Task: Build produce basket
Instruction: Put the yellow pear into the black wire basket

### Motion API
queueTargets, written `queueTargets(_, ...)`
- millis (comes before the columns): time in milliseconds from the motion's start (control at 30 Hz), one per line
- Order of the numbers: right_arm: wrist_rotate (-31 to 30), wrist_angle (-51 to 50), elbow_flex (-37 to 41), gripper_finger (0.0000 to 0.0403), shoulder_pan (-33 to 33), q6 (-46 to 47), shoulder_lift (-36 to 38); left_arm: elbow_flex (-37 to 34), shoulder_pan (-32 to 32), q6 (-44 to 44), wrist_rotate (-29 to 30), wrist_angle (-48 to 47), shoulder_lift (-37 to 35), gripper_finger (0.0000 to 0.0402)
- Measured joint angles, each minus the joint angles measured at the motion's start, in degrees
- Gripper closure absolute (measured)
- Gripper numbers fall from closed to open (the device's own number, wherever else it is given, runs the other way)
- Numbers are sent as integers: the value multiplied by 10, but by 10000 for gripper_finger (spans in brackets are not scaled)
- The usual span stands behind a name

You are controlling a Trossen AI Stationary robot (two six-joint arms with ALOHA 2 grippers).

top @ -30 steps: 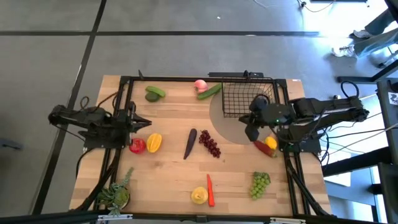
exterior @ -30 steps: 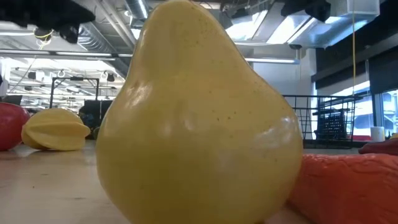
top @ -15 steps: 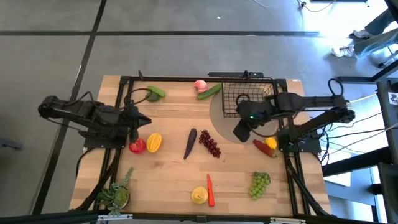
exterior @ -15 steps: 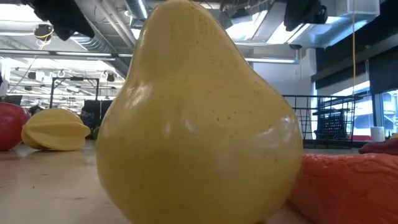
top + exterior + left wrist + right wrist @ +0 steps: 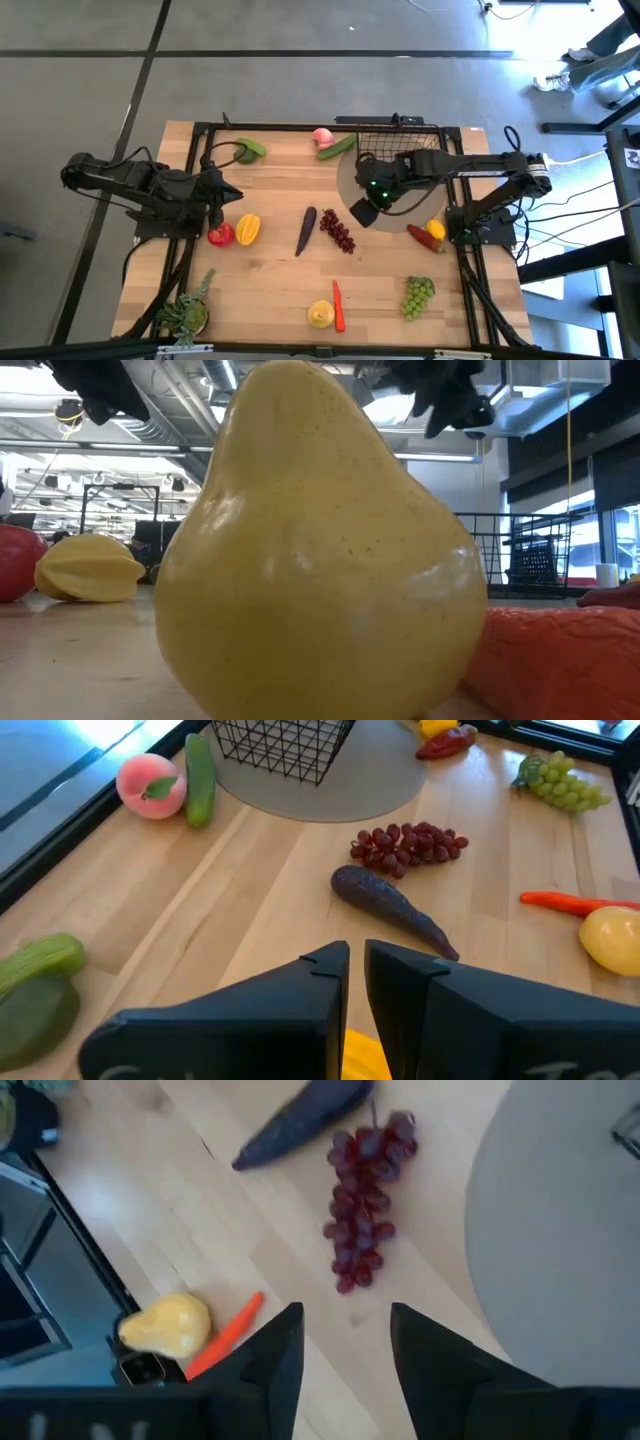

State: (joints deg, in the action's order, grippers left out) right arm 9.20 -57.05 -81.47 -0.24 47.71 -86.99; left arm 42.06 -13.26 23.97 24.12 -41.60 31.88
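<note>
Right of centre in the high view: right gripper (image 5: 362, 212), farther left than a second ago, now off the basket (image 5: 400, 158) and beside the dark grapes (image 5: 337, 231), jaws apart, empty. Left gripper (image 5: 235, 197) jaws together above the red pepper (image 5: 221, 235). Low view filled by a yellow pear (image 5: 315, 550).

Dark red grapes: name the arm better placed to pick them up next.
Right. The right gripper hangs open just beside the dark red grapes, which lie ahead of its fingers in its wrist view. The left gripper is shut, farther off beyond the eggplant.
</note>
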Motion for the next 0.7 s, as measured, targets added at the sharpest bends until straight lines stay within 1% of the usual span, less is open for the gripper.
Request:
queueTargets(167,0,29,0,258,-7,-2,-15,0,0,2,-15,0,0,374)
queueTargets(267,-1,32,0,258,-7,-19,-16,0,0,14,-24,0,0,374)
queueTargets(467,-1,37,0,258,-7,-32,-13,0,0,16,-26,0,0,374)
queueTargets(633,0,33,0,258,-4,-75,-13,0,0,16,-26,0,0,374)
queueTargets(700,0,33,0,258,-2,-78,-13,0,0,16,-26,0,0,374)
